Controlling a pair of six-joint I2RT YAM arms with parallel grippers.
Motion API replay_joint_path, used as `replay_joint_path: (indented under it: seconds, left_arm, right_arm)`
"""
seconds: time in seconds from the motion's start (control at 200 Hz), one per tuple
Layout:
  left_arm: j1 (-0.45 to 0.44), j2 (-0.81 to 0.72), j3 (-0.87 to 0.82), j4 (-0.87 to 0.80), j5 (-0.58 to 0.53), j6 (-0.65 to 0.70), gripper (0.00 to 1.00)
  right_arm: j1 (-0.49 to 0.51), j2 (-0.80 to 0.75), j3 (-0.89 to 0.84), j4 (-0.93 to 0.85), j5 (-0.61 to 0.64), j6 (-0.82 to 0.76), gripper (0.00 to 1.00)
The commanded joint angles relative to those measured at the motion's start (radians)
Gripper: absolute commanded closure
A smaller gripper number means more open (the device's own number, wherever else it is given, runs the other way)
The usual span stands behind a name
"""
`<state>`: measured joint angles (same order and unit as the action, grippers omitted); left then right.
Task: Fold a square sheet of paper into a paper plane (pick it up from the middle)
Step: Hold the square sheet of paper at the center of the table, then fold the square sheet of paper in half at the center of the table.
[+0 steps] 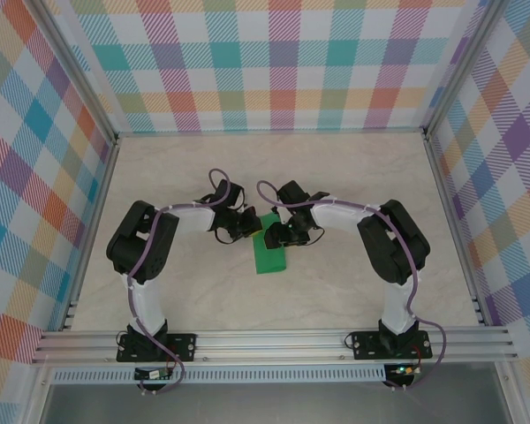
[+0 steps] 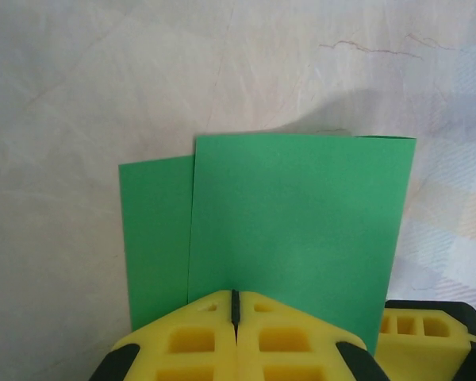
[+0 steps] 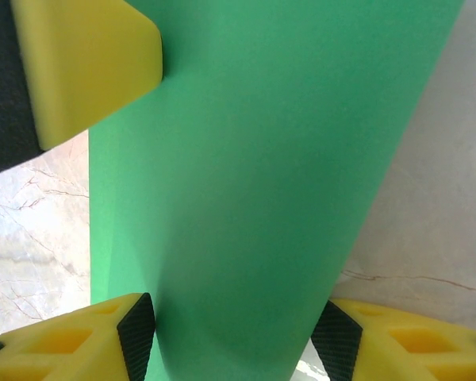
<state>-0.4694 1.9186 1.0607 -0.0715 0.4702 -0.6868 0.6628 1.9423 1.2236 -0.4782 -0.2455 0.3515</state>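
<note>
Our left gripper is closed tight on nothing, its tips seemingly pressing the folded square sheet of paper at the centre of the table. At its 3 o'clock, our right gripper gapes astride the sheet. A slipping left tip could skew the crease, and we judge closing right jaws would buckle it.

The left tool, its yellow fingers pressed together, presses down on the square sheet of paper, folded with one green layer offset over another, above the pale marbled table.
</note>
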Motion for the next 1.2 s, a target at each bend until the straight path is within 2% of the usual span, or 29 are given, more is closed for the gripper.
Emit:
replay_joint_path:
  seconds: [0.0,0.326,0.436,0.556,0.866,1.022,1.197]
  left_arm:
    - [-0.014,0.024,0.027,-0.087,-0.038,0.032,1.0]
    - [-0.014,0.03,0.024,-0.123,-0.059,0.046,1.0]
    - [-0.014,0.026,0.024,-0.124,-0.06,0.046,1.0]
    - [-0.013,0.023,0.026,-0.125,-0.059,0.047,1.0]
    - [-0.014,0.02,0.042,-0.131,-0.036,0.048,1.0]
    - [-0.014,-0.012,0.073,-0.137,-0.012,0.047,1.0]
    - [-0.014,-0.066,0.087,-0.116,0.016,0.025,0.93]
  right_arm:
    - [0.007,0.088,-0.038,0.068,0.034,0.01,0.38]
    - [-0.081,-0.051,-0.063,0.129,-0.114,0.257,0.38]
    - [-0.102,-0.03,-0.043,0.125,-0.185,0.28,0.4]
    - [-0.117,0.014,-0.012,0.116,-0.227,0.291,0.47]
    - [-0.146,0.051,0.004,0.107,-0.236,0.262,0.54]
    - [-0.146,0.08,-0.005,0.071,-0.196,0.216,0.56]
    - [-0.136,0.116,-0.007,0.036,-0.13,0.182,0.54]
